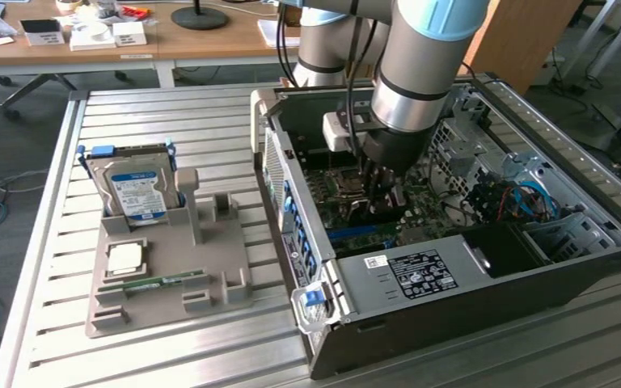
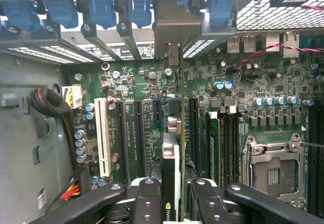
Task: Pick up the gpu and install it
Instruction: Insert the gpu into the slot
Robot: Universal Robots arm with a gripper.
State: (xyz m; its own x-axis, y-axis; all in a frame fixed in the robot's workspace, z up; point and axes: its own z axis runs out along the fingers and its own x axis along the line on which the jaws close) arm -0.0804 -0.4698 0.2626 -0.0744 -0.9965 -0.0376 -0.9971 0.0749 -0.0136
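Inside the open case (image 1: 451,323), at the exterior view's right, the gpu (image 2: 171,158) stands on edge over the board (image 2: 126,82), long axis parallel with the slots (image 2: 139,133), bracket end toward the rear wall. The hand (image 2: 172,196) pinches it directly from above

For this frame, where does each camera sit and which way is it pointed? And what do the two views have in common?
Exterior view: off the arm, raised above the slatted table, looking down into the open computer case; the arm and gripper reach into it.
Wrist view: on the wrist, looking along the gripper onto the motherboard; the gripper's fingers show, closed on the gpu.
Shared: the motherboard, the case interior and the gripper.
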